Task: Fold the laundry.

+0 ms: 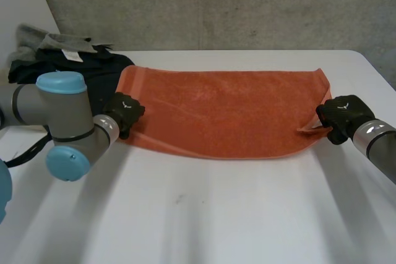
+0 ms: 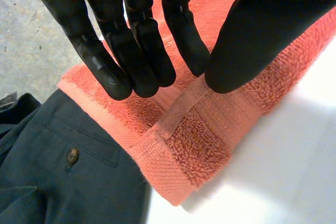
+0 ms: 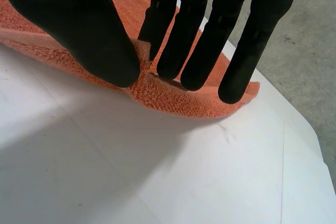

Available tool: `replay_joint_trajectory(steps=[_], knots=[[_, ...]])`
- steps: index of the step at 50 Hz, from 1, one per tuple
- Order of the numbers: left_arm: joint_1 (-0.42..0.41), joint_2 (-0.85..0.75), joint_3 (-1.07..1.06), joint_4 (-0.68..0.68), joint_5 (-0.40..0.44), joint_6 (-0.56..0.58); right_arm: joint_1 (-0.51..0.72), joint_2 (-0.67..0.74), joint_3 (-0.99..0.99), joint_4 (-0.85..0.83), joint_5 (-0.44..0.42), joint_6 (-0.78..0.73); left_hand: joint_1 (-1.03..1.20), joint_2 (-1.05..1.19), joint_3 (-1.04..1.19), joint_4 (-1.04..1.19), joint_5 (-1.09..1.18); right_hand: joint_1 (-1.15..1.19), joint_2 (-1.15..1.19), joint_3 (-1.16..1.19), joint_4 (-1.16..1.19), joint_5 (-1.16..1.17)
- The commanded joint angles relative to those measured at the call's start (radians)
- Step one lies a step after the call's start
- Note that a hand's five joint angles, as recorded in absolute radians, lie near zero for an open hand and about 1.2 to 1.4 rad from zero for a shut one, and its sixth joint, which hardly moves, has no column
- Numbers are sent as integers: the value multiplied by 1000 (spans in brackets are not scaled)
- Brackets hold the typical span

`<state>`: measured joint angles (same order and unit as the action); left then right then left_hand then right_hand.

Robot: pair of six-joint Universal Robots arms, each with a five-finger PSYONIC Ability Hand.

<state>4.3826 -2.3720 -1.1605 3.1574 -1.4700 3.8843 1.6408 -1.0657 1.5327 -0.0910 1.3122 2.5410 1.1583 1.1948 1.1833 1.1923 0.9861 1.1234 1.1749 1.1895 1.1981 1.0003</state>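
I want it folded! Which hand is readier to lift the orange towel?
Right. The right hand pinches the orange towel by its corner, raised off the table. The left hand holds straight fingers over its corner, gripping nothing.

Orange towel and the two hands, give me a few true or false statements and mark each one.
The orange towel lies spread on the white table. True.
The right hand pinches the towel's edge between thumb and fingers. True.
The left hand rests on the towel's middle. False: it is at the towel's end, near a corner.
The dark clothes lie piled on the towel. False: they sit beside its end by the left hand.
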Motion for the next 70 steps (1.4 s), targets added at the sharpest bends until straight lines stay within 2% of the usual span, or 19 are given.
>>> replay_joint_trajectory(steps=[1, 5, 6, 7, 10, 12, 16, 22, 27, 33, 40, 46, 47, 48, 49, 54, 59, 64, 70], knots=[[-2, 102, -73, -92, -7, -39, -6, -30, -2, 103, -17, -53, 238, 201, 213, 204, 236, 273, 221, 207, 198, 221], [-2, 146, -119, -97, -9, -63, -24, -42, -20, 270, -24, -162, 238, 201, 213, 204, 236, 273, 221, 207, 198, 221], [-3, 151, -123, -96, -10, -65, -26, -43, -29, 298, -24, -178, 238, 201, 213, 204, 236, 180, 128, 113, 105, 128], [-2, 151, -131, -93, -9, -66, -32, -46, -49, 338, -25, -212, 238, 201, 213, 204, 236, -228, -280, -294, -303, -280], [0, 143, -133, -83, -10, -65, -27, -42, -78, 341, -21, -234, 238, 201, 213, 204, 236, -379, -430, -445, -453, -430], [6, 132, -130, -80, -12, -63, -19, -43, -103, 326, -25, -234, 238, 201, 213, 204, 236, -634, -686, -700, -709, -685], [14, 125, -127, -80, -7, -65, -9, -45, -141, 298, -47, -232, 238, 201, 213, 204, 236, -646, -698, -713, -721, -698], [28, 128, -127, -76, -7, -66, 7, -16, -204, 286, -160, -278, 238, 201, 213, 204, 236, -646, -698, -713, -721, -698], [46, 131, -119, -63, -4, -69, -1, 59, -272, 309, -295, -511, 238, 201, 213, 204, 236, -655, -707, -721, -730, -707], [54, 131, -105, -63, 3, -80, -4, 177, -394, 471, -272, -785, 238, 201, 213, 204, 236, -655, -707, -721, -730, -707], [55, 129, -82, -63, 5, -111, -1, 297, -491, 560, -268, -904, 238, 201, 213, 204, 236, -632, -683, -698, -707, -683], [57, 132, -73, -76, 7, -128, -1, 332, -497, 524, -268, -897, 238, 201, 213, 204, 236, -506, -557, -572, -581, -557], [57, 134, -73, -77, 7, -131, -1, 337, -497, 515, -266, -897, 238, 201, 213, 204, 236, -404, -455, -470, -478, -455], [55, 138, -74, -82, 7, -135, -3, 337, -494, 493, -264, -892, 238, 201, 213, 204, 236, 36, -15, -30, -39, -15], [55, 140, -76, -86, 7, -137, -1, 336, -494, 476, -260, -886, 238, 201, 213, 204, 236, 271, 219, 204, 196, 219], [49, 177, -102, -117, 7, -140, -19, 276, -459, 386, -170, -656, 238, 201, 213, 204, 236, 273, 221, 207, 198, 221], [49, 266, -181, -169, 7, -135, -123, 114, -344, 401, -177, -476, 238, 201, 213, 204, 236, 273, 221, 207, 198, 221], [52, 346, -269, -223, -7, -132, -202, 64, -257, 529, -157, -547, 238, 201, 213, 204, 236, 273, 221, 207, 198, 221], [63, 418, -386, -396, -33, -89, -298, 30, -217, 795, -16, -761, 238, 201, 213, 204, 236, 273, 221, 207, 198, 221]])
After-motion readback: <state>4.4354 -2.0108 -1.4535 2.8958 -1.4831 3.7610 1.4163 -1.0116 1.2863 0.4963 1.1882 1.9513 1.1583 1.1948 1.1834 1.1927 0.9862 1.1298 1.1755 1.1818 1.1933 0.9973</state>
